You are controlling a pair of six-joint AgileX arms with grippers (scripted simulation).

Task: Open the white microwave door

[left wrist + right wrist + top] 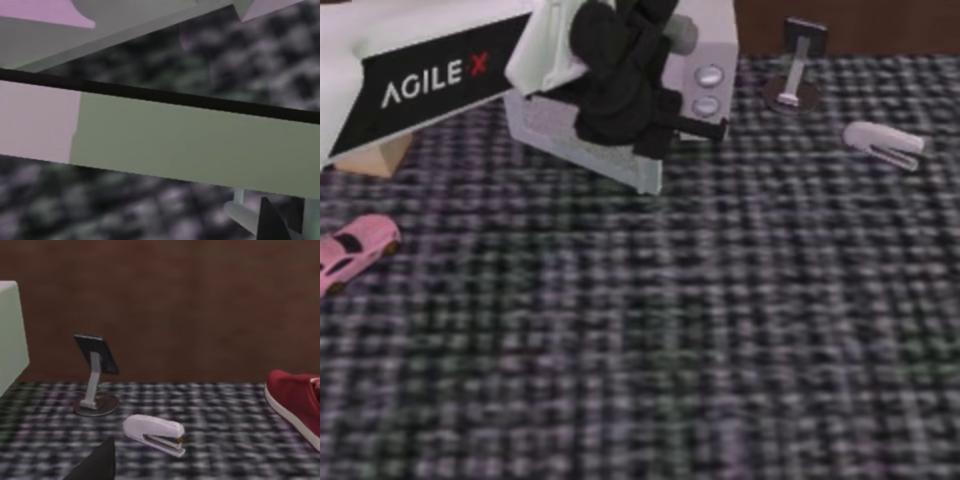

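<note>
The white microwave (716, 40) stands at the table's back centre, its two round knobs (707, 90) showing on the right-hand panel. The microwave door (610, 162) is swung partly outward, its free edge pointing toward the table's front. My left arm reaches in from the upper left, and my left gripper (670, 125) sits at the door's free edge. In the left wrist view the door (190, 145) crosses the picture, and a black fingertip (270, 222) rests against the pale bar handle (245, 215). My right arm is outside the top view.
A phone stand (796, 68) and a white stapler (884, 145) lie right of the microwave. A pink toy car (356, 246) sits at the left edge, a tan box (372, 157) under my left arm. The right wrist view shows a red shoe (295, 400).
</note>
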